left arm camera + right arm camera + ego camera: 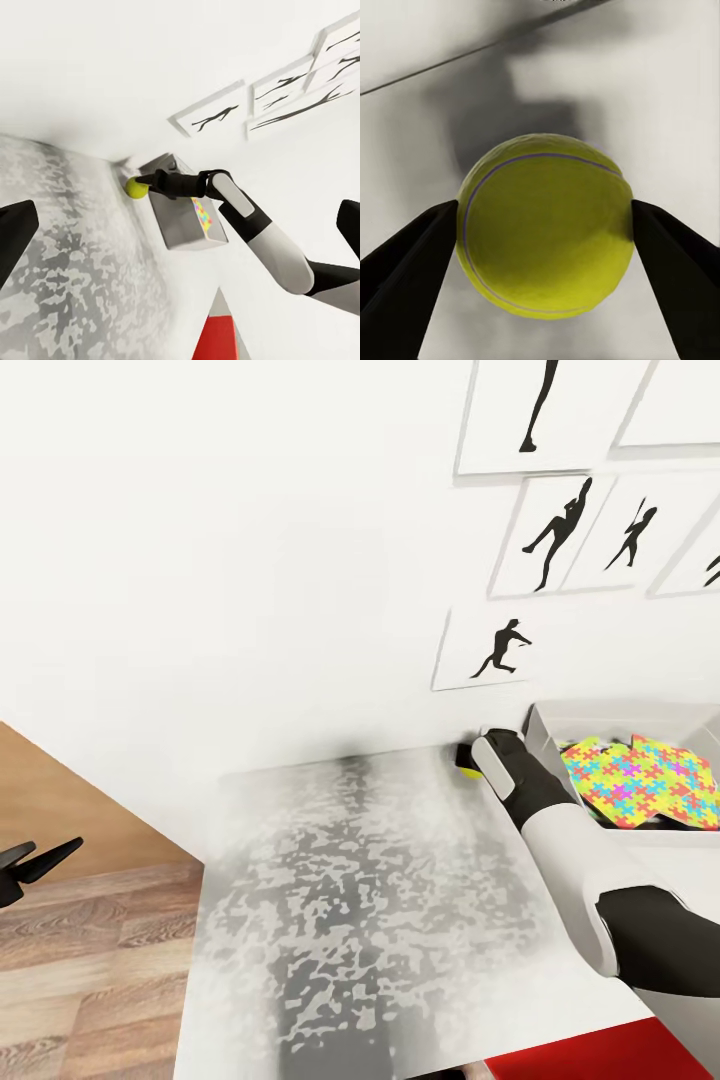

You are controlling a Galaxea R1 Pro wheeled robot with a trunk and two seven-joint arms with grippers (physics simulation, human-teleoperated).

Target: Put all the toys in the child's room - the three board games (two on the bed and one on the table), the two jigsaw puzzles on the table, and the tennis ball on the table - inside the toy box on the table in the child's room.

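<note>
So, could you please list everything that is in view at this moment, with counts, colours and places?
tennis ball: one, yellow-green, between the right gripper's fingers at the far edge of the table, beside the toy box
toy box: one, pale grey, on the table against the wall
jigsaw puzzles: multicolour panels lying inside the toy box; count hard to tell
table: one, pale grey speckled top, against the white wall
wall pictures: several, white with black silhouettes, above the toy box
floor: wood planks, left of the table
red surface: one, near table edge
right gripper: black fingers touching both sides of the ball
left gripper: black, open, over the floor
</note>
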